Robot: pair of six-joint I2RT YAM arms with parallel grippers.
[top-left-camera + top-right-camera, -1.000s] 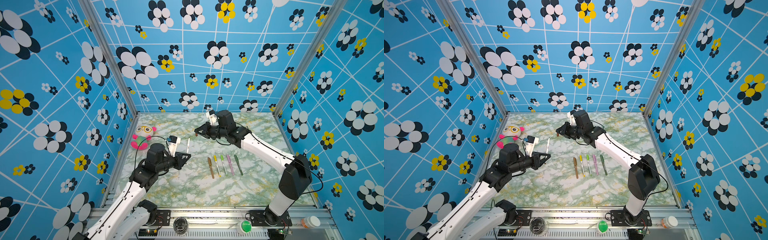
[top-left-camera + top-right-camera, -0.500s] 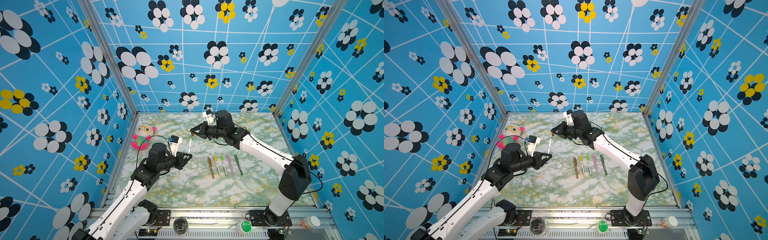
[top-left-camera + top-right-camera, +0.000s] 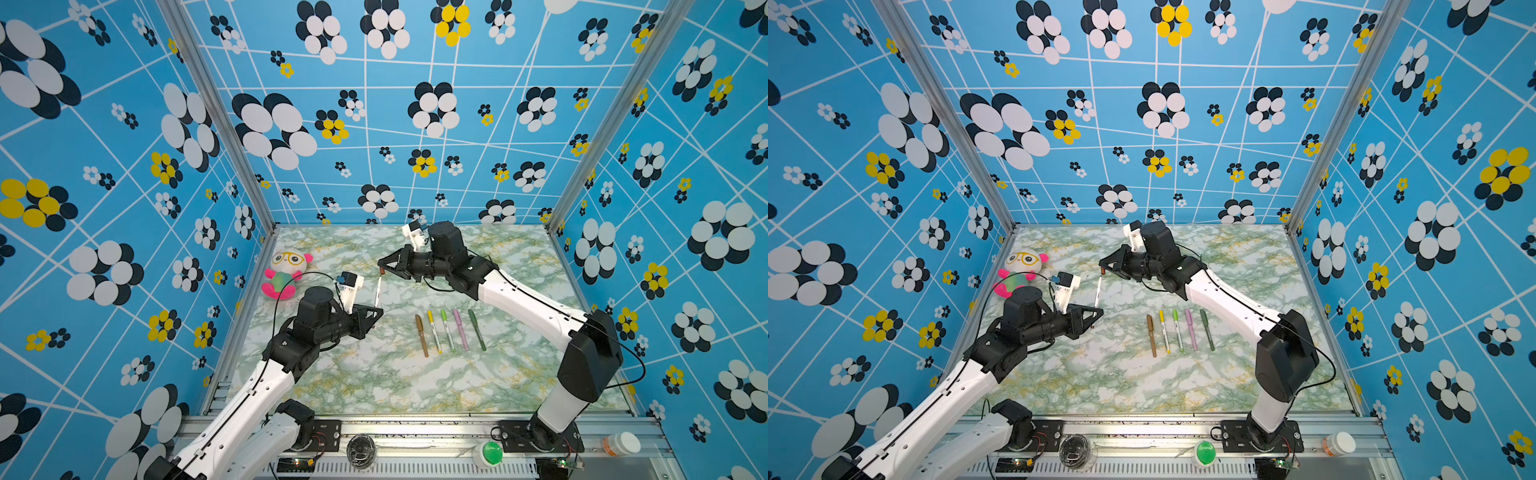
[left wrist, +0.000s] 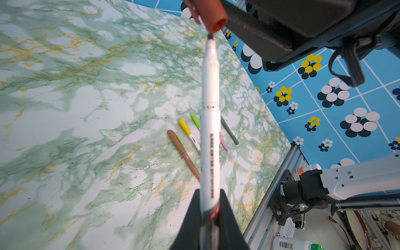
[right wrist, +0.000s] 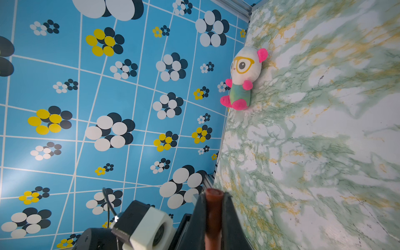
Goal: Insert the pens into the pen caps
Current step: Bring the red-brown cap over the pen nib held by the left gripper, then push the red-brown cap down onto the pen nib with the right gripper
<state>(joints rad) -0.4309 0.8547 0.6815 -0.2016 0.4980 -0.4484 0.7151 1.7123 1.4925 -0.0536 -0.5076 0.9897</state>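
white pen (image 4: 210, 140) aloft, tip just short of brown cap (image 4: 211, 16) — also aloft

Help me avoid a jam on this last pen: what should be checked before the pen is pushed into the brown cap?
1. Pen grip: the left gripper is shut on the white pen near its rear end: ok.
2. Cap grip: the right gripper is shut on the brown cap: ok.
3. Cap's open end faces the pen tip: ok.
4. Tip centred on the opening: cannot tell; it sits at the rim in the left wrist view.
5. The capped pens on the table lie away from both grippers: ok.
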